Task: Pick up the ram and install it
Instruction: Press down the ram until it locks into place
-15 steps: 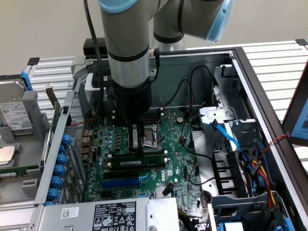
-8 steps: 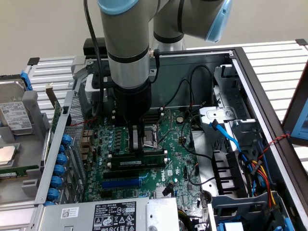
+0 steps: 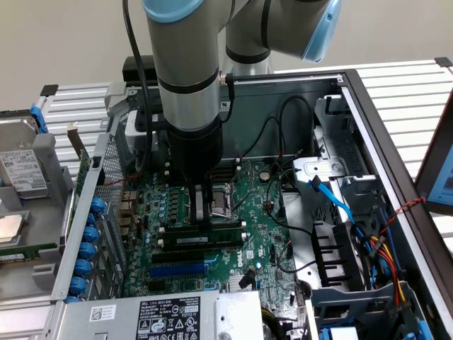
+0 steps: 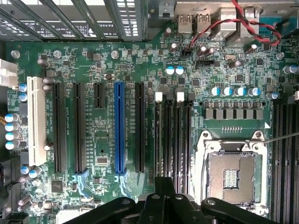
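pincer [image 3: 200, 212]: down inside the open PC case [image 3: 368, 120], its tip right on top of the ram; whether it's clamped on the stick or let go, I honestly cannot tell (the black fingers block the spot).

ram [image 3: 205, 228]: green stick with a white sticker, lying edge-up along one of the long black memory slots [image 4: 169, 140], directly under the pincer tip. It looks to be sitting in the slot, but can't tell if it's pushed fully home.

second stick [image 3: 198, 241]: another green stick in the neighbouring slot, just beside the ram on the side nearer the exterior camera.

motherboard [image 4: 233, 70]: big green board spread out beneath the pincer.

CPU socket [image 4: 231, 175]: bare metal-framed socket, just beside the pincer on the wrist view; in the exterior view it sits right behind the pincer.

blue slot [image 4: 119, 126]: long blue one, a couple of slots over from the pincer, with long black expansion slots [image 4: 77, 130] on both sides.

white slot [image 4: 35, 121]: further out past those, well apart from the pincer.

cables: a blue ribbon cable [image 3: 333, 198] and a red-yellow bundle [image 3: 386, 251], off towards the exterior view's right, well clear of the pincer.

hard drive [image 3: 25, 170]: on the bench outside the case, far off on the exterior view's left.
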You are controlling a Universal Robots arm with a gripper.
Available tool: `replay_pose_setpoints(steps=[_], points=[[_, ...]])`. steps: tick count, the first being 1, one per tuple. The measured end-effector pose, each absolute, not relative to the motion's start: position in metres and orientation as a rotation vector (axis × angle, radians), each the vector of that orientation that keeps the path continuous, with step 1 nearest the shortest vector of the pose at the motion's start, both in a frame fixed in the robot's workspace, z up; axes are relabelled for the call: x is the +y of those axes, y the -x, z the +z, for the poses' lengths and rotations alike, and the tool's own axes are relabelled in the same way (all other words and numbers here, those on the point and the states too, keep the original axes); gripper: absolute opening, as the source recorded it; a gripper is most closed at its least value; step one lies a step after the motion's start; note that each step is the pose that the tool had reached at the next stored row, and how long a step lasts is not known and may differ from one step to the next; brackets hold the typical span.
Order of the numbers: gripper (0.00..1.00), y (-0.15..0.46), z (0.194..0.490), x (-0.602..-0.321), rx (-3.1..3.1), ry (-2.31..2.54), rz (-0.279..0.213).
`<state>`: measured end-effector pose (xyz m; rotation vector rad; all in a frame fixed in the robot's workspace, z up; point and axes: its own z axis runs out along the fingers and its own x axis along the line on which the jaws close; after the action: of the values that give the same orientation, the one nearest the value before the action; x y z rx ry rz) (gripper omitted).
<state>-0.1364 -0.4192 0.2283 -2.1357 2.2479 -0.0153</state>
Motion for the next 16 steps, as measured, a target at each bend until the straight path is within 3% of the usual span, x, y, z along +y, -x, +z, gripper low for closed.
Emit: replay_pose_setpoints(steps=[16], points=[[0.1, 0.136, 0.239, -0.419, 2.238, 2.126, -0.008]])
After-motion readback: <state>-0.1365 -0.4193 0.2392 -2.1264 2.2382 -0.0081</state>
